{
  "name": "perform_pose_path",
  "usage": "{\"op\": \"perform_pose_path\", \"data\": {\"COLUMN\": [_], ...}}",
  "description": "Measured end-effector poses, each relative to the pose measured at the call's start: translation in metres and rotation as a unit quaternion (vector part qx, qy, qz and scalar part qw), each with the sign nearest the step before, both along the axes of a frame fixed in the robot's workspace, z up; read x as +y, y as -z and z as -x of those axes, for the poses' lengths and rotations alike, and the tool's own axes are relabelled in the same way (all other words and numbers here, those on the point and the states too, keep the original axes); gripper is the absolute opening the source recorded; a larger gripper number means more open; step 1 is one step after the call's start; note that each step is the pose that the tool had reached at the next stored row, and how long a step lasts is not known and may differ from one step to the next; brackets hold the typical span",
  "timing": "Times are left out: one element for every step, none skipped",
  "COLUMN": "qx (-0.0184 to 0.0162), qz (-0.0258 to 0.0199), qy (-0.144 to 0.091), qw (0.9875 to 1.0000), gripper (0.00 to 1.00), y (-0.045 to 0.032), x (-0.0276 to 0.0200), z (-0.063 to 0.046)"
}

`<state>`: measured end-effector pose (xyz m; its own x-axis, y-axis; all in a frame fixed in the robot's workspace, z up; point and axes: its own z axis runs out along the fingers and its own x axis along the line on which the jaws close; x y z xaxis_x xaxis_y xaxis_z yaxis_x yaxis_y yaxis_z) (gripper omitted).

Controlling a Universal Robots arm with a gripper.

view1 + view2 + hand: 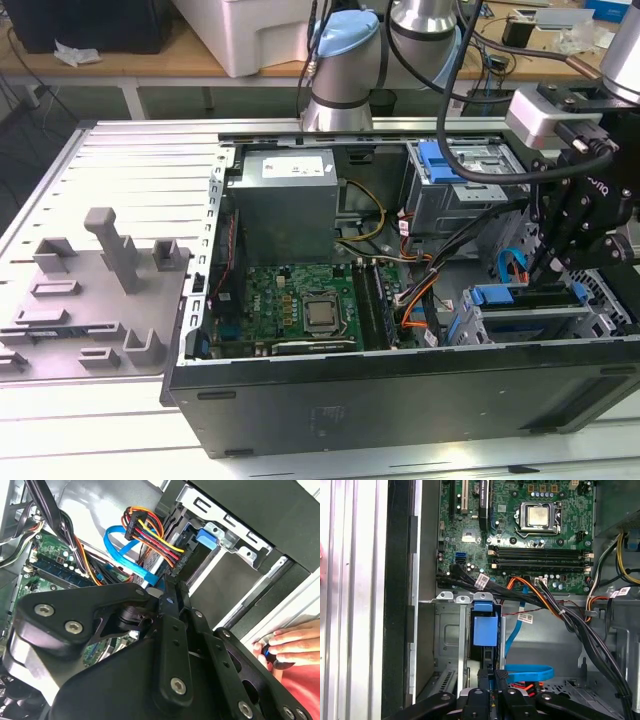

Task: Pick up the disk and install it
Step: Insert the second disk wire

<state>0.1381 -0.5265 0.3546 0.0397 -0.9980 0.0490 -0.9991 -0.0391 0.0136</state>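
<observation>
Reaching down from the exterior view's right into the open computer case (400, 405), lying on its side on the desk (140, 160). Bending at the wrist so that the black gripper (541, 268) points steeply downward over the drive cage (530, 325) in the case's near right corner. Keeping well right of the green motherboard (300, 300) and the grey power supply (285, 200) at the far side.

Showing the fingers (488, 677) drawn almost together in the first wrist view, with only a sliver of gap and nothing clamped between. Poised with the tips right at the end of the disk (485, 630), seated edge-on in a slot of the cage, blue bracket tab toward the camera. Cannot tell whether tips and disk touch.

Passing just beside a looped blue data cable (530, 672) and a bundle of coloured wires (150, 530). Sharing the second wrist view with a person's hand (287, 647), holding a small dark object beyond the case's outer edge.
</observation>
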Motion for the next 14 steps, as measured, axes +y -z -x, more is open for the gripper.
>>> {"op": "perform_pose_path", "data": {"qx": [0.0,0.0,0.0,0.0,0.0,0.0,0.0,0.0,0.0,0.0,0.0,-0.0001,0.0,0.0], "qz": [-0.0003,-0.0005,-0.0008,-0.001,-0.0015,-0.0019,-0.0024,-0.0028,-0.0031,-0.0035,-0.0038,-0.0041,-0.0044,-0.0046], "qy": [0.0,0.0,0.001,0.001,0.001,0.001,0.002,0.002,0.002,0.003,0.003,0.003,0.004,0.004], "qw": [1.0,1.0,1.0,1.0,1.0,1.0,1.0,1.0,1.0,1.0,1.0,1.0,1.0,1.0], "gripper": [0.16,0.16,0.16,0.16,0.16,0.16,0.16,0.16,0.16,0.16,0.16,0.16,0.16,0.16], "y": [0.0001,0.0001,0.0002,0.0003,0.0006,0.0008,0.0009,0.0011,0.0012,0.0014,0.0014,0.0015,0.0016,0.0017], "x": [0.0,0.0,0.0,0.0,0.0,0.0,0.0,0.0,-0.0001,-0.0001,-0.0001,-0.0001,-0.0001,-0.0001], "z": [0.0,0.0,0.0,0.0,0.0,0.0,0.0,0.0,-0.0001,-0.0003,-0.0005,-0.001,-0.0013,-0.0016]}}
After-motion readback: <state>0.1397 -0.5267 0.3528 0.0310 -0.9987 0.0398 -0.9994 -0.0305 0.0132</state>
